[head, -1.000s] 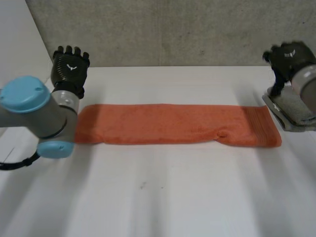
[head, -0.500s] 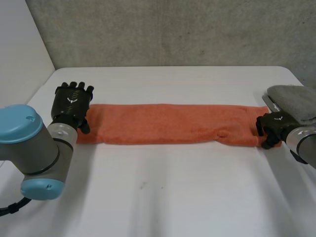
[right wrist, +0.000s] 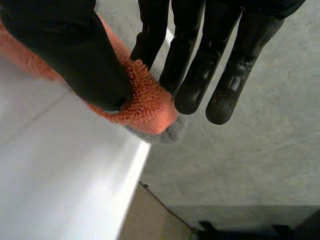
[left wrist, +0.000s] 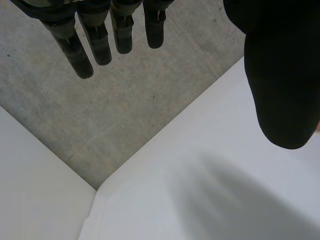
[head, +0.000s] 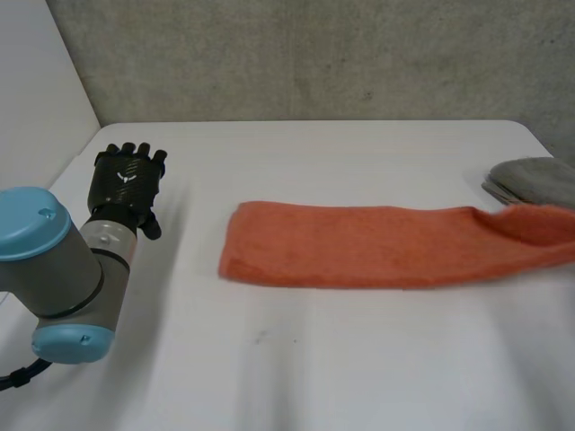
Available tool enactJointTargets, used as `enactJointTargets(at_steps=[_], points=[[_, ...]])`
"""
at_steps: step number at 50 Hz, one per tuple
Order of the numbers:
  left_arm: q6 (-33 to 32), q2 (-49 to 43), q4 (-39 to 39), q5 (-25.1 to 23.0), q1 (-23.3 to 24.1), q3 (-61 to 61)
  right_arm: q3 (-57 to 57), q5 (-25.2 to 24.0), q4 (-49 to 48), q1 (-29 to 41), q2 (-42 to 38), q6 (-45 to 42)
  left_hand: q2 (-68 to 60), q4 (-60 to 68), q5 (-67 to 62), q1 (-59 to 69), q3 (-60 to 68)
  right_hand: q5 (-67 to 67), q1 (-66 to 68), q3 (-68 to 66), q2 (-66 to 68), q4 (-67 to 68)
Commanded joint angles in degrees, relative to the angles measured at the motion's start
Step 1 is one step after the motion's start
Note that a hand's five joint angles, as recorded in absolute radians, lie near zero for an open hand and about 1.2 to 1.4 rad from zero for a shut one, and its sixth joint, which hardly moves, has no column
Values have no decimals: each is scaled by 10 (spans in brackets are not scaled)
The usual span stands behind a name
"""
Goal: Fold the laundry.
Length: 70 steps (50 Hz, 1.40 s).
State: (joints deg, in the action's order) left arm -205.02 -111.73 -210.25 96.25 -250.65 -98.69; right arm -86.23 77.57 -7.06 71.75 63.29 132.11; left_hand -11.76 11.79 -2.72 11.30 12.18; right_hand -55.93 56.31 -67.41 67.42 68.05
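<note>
The orange towel (head: 377, 244) lies as a long strip on the table (head: 314, 368), its right end pinched by your right hand (right wrist: 70, 45), left hand (head: 128, 182) relaxed and clear: carry that end level onto the other.

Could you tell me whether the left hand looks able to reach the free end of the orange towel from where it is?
Probably yes: only bare table lies between the open left hand and the orange towel's free end; the right hand pinches the other end.
</note>
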Motion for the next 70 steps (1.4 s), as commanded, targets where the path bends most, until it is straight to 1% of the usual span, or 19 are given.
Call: enactJointTargets(at_steps=[1, 9, 13, 17, 21, 28, 30, 31, 32, 34, 38, 42, 48, 53, 57, 60, 61, 62, 70], points=[[0, 4, 0, 0, 1, -4, 47, 2, -2, 98, 10, 34, 18, -18, 27, -13, -22, -141, 237, -126, 126, 120], [1, 14, 0, 1, -4, -4, 134, -1, -30, 325, 0, 46, 18, -18, 27, -13, -22, -141, 237, -126, 126, 120], [1, 20, 0, 1, -7, -9, 197, -18, -59, 462, -75, 36, 18, -18, 27, -13, -22, -141, 237, -126, 126, 120], [1, 20, 0, 1, -7, -11, 248, -58, -58, 541, -152, 27, 18, -18, 27, -13, -22, -141, 237, -126, 126, 120], [1, 20, 0, 0, -7, -11, 291, -89, -55, 586, -222, 18, 18, -18, 27, -13, -22, -141, 237, -126, 126, 120], [1, 18, -1, -1, -6, -11, 338, -95, -42, 618, -292, 15, 18, -18, 27, -13, -22, -141, 237, -126, 126, 120], [0, 16, -1, -2, -6, -11, 341, -93, -35, 620, -290, 23, 18, -18, 27, -13, -22, -9, 106, 5, -6, -12], [0, 15, -1, -2, -6, -11, 339, -92, -32, 619, -287, 24, 18, -18, 27, -13, -22, 113, -17, 128, -128, -134], [0, 15, -1, -2, -7, -10, 336, -87, -27, 618, -279, 29, 18, -18, 27, -13, -22, 357, -261, 372, -372, -379], [0, 13, -1, -2, -6, -7, 334, -73, -19, 616, -264, 40, 18, -18, 27, -13, -22, 559, -463, 574, -574, -580], [-2, 13, -1, -4, 0, 0, 310, 26, 23, 583, -194, 128, 18, -18, 27, -13, -22, 559, -463, 574, -574, -580], [-3, 13, -2, -18, 21, 12, 258, 75, 70, 515, -137, 216, 18, -18, 27, -13, -22, 559, -463, 574, -574, -580], [-5, -29, 2, -62, 76, 55, 152, 63, 122, 453, -71, 276, 18, -18, 27, -13, -22, 559, -463, 574, -574, -580], [-6, -75, 23, -62, 104, 100, 62, 54, 105, 401, -59, 277, 18, -18, 27, -13, -22, 559, -463, 574, -574, -580], [-4, -106, 54, -58, 126, 138, 15, 51, 60, 376, -60, 277, 18, -18, 27, -13, -22, 441, -345, 456, -456, -462], [-4, -114, 70, -50, 131, 150, -2, 51, 29, 367, -76, 277, 18, -18, 27, -13, -22, 239, -143, 254, -254, -261], [-4, -114, 72, -48, 131, 150, -3, 51, 21, 365, -83, 277, 18, -18, 27, -13, -22, 154, -58, 169, -169, -175], [-4, -114, 72, -47, 131, 150, -4, 55, 8, 359, -97, 276, 18, -18, 27, -13, -22, -112, 208, -97, 97, 91], [-3, -104, 77, -38, 127, 140, 3, 58, 3, 336, -80, 217, 18, -18, 27, -13, -22, -141, 237, -126, 126, 120]])
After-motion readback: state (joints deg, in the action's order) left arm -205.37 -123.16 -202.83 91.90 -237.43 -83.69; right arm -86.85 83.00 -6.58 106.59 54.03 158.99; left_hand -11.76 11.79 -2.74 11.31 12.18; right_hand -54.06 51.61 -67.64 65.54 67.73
